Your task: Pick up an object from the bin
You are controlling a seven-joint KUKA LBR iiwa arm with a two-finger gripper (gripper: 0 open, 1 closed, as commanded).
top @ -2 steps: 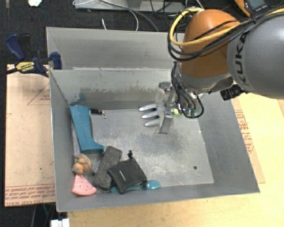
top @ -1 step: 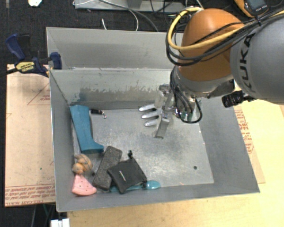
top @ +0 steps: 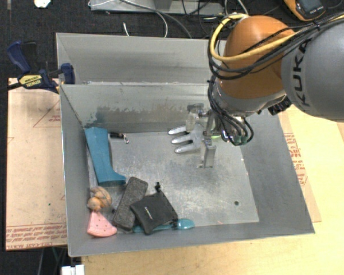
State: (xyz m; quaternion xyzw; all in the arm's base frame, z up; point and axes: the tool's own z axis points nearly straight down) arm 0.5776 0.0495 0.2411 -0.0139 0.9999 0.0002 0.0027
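End effector (top: pixel 182 140): two metal fingers apart, a silvery pronged object between and beside them, over the scuffed floor of the grey metal bin (top: pixel 223 199). Farther off is a small dark thin bit (top: pixel 118 135) to its view-left. Further down-left sits a heap: flat blue wedge (top: pixel 100 156), rough grey block (top: pixel 129 202), black fabric pouch (top: pixel 153 211).

The grey bin (top: pixel 218 196) holds a small heap (top: pixel 152 211) at lower left.

Legible marking: black capital letters "KUK", running lengthwise along the grey arm (top: pixel 327 67) at the bin's right edge. Black pouch (top: pixel 153 211), near the bin's front edge, carries a pale mark too small to read.
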